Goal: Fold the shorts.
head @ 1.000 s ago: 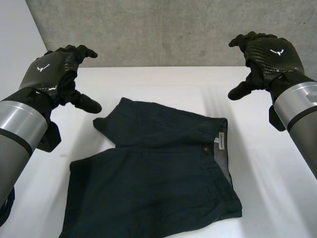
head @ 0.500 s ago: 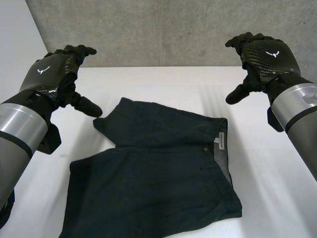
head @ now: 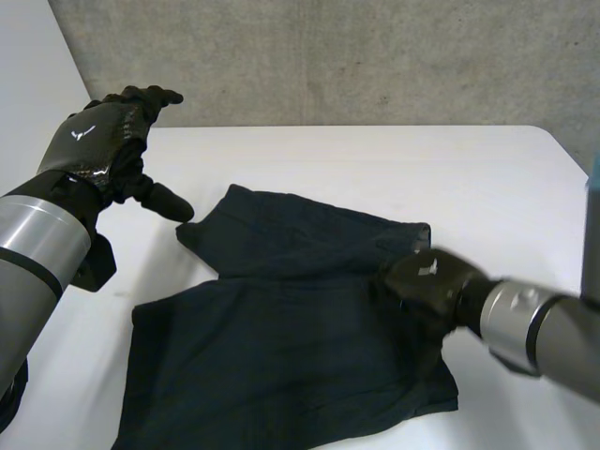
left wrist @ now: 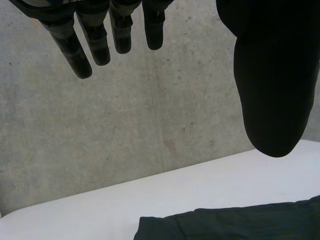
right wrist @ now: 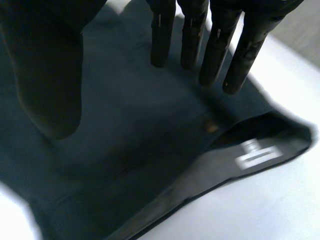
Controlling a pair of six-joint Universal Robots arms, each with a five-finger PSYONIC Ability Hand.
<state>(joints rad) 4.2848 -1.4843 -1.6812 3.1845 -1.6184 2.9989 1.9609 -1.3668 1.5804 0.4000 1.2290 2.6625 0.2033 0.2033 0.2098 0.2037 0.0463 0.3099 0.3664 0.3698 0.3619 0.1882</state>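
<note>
Head view: right hand low over shorts

Shows the dark shorts spread flat on the white table, waistband toward the robot's right. Places the right hand over that waistband end, close to the button and the white label. From the right wrist view, reveals its fingers straight and spread, gripping nothing; cannot tell whether touching the cloth. Finds the left hand raised over the table's left side, beyond the leg end of the shorts, fingers loosely extended, thumb out, holding nothing.
</note>
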